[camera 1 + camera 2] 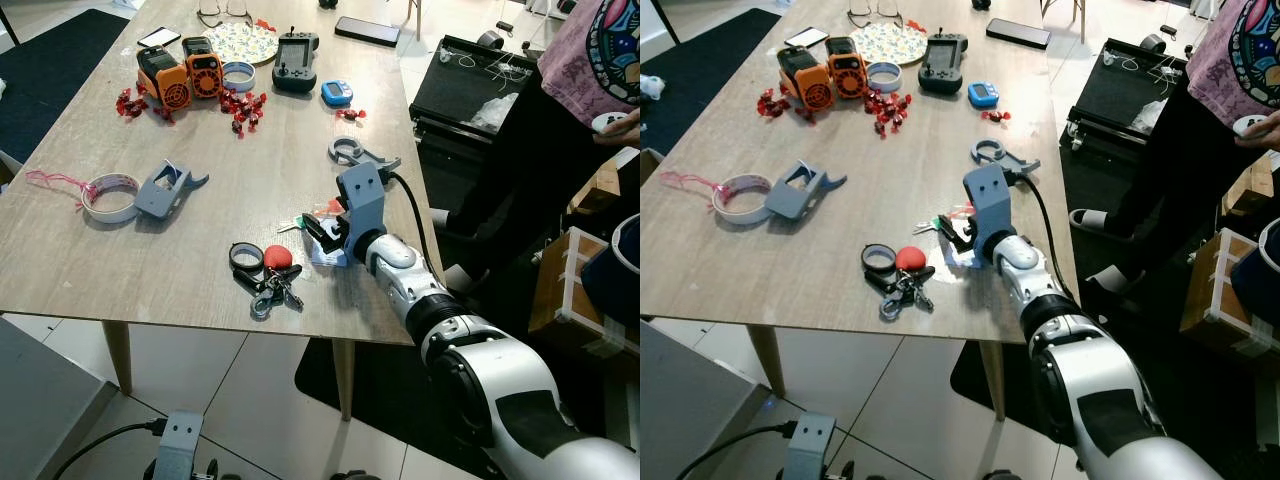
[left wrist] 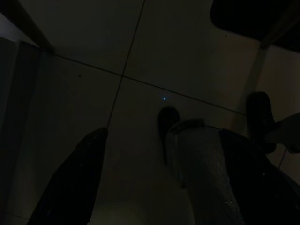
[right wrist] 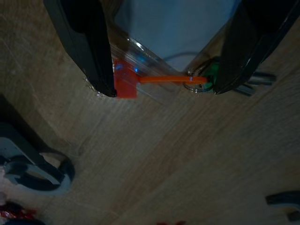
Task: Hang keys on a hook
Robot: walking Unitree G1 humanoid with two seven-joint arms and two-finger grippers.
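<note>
The right claw [image 3: 159, 84] is down on the wooden bench [image 1: 200, 255] near its right edge, fingers spread wide with their tips on the wood, straddling a small set of keys [image 3: 208, 79] with an orange tag [image 3: 125, 83] (nothing is gripped). Just left of it lies a second bunch with a red fob [image 1: 277, 257] and a black ring [image 1: 246, 257]. A person [image 1: 590, 90] stands at the far right. The left claw [image 2: 154, 187] hangs over the pale tiled floor, fingers apart.

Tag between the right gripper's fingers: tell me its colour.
Orange-red plastic tag on a thin strap, clearest in the right wrist view.
</note>
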